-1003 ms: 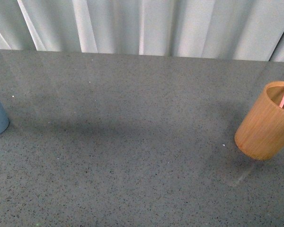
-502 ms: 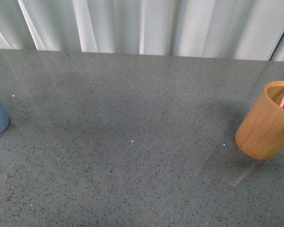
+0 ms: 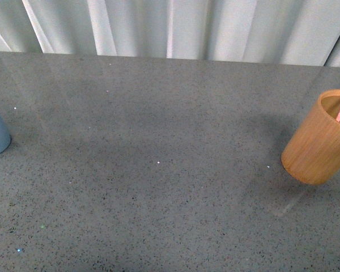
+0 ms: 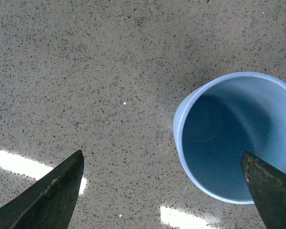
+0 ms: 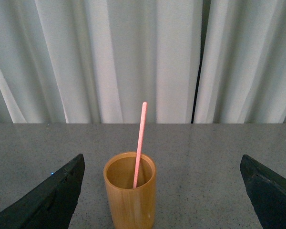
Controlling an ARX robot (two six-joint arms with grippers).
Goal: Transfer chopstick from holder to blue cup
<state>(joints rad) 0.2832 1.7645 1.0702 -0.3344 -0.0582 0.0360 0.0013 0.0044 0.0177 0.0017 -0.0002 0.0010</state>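
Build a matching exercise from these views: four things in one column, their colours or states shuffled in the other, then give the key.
Column A
1. chopstick
2. holder
3. blue cup
4. right end effector

Column B
a. empty inside
b. open, gripping nothing
c. orange-tan, upright
d. pink, standing in a container

Pairs: 1-d, 2-c, 3-a, 4-b
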